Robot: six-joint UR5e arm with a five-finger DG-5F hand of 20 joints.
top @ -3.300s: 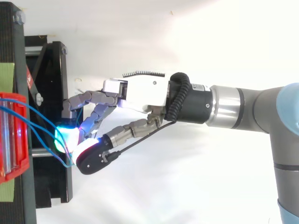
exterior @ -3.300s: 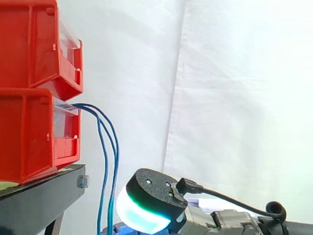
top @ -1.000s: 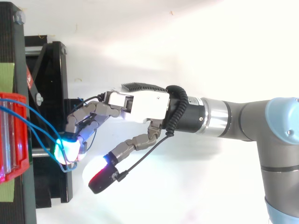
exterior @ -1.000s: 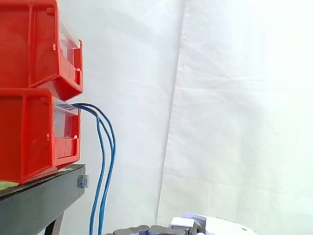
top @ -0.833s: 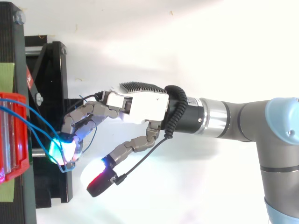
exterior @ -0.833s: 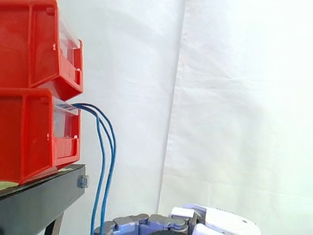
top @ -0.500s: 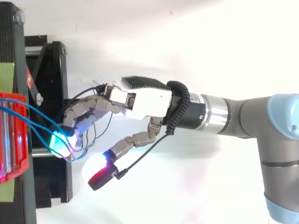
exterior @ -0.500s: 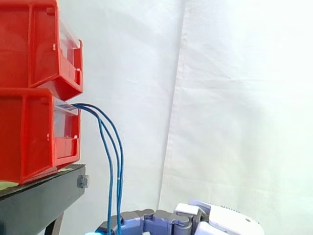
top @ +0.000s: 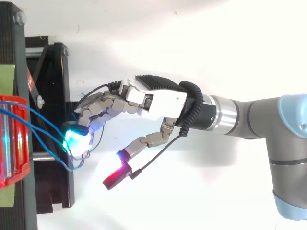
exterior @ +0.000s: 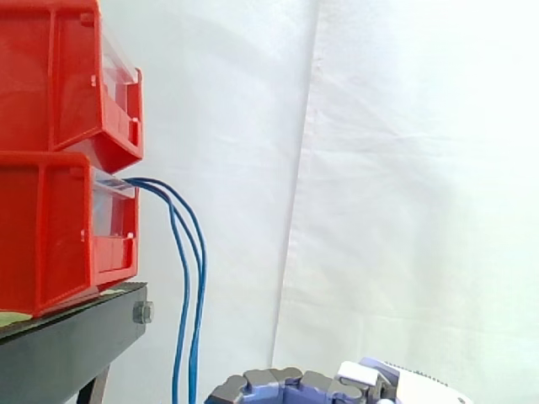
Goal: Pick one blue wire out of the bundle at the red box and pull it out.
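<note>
A: Quick one. Where's the hand (top: pixel 153 103)?

B: Top view: it comes in from the right on the grey arm (top: pixel 249 117) and reaches left toward the black stand (exterior: pixel 76 345). Side view: its knuckles sit at the bottom edge, right of the stand and lower than the bins.

A: Open or closed?

B: Fingers curled inward, with the cyan fingertips (top: pixel 76 139) bunched together just off the stand. The thumb (top: pixel 144 141) is spread well away from them, pointing down-left, and its tip glows red.

A: Holding anything?

B: Nothing. From above the blue wires run from the bin to the cyan tips and loop under and round them, but they hang loose by the curled fingers. There are several strands; they overlap there.

A: Where do the wires start?

B: At the front lip of the lower red bin (exterior: pixel 59 236). They arc out to the right, then hang down beside the stand and run off the bottom edge.

A: Anything else?

B: An upper red bin (exterior: pixel 59 76) is stacked on the lower one, and the lower one sits on the stand. White curtain (exterior: pixel 404 168) behind.
</note>
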